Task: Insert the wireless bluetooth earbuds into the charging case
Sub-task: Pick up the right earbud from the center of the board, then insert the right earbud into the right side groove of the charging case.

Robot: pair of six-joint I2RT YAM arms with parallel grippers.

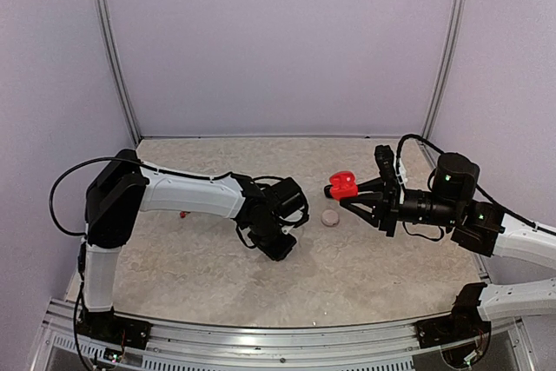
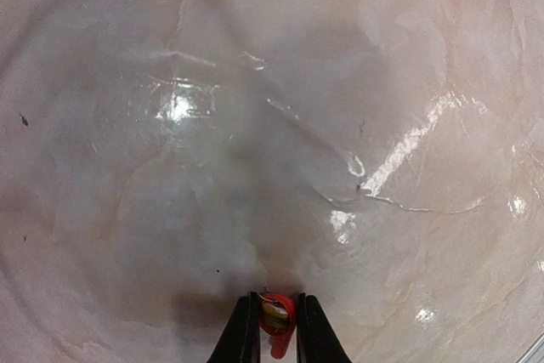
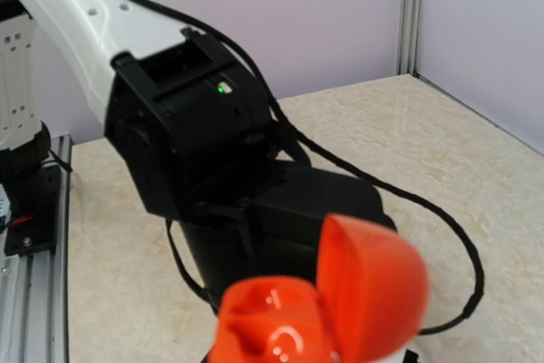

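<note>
My left gripper (image 2: 276,302) is pinched shut on a tiny red-orange comma-shaped earbud (image 2: 276,315), low over the table (image 1: 217,293). My right gripper (image 1: 349,197) clamps the glossy red plastic charging case (image 1: 342,185), lid open, aloft at two o'clock from the left. I judge the bud must go there.

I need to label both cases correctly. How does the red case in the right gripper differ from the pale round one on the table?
The red charging case is bright red-orange; the pale round case is pinkish beige. The red case is open, lid hinged up; the pale one looks closed. The right gripper holds the red case above the table; the pale one lies free on it. Both are small and rounded.
</note>
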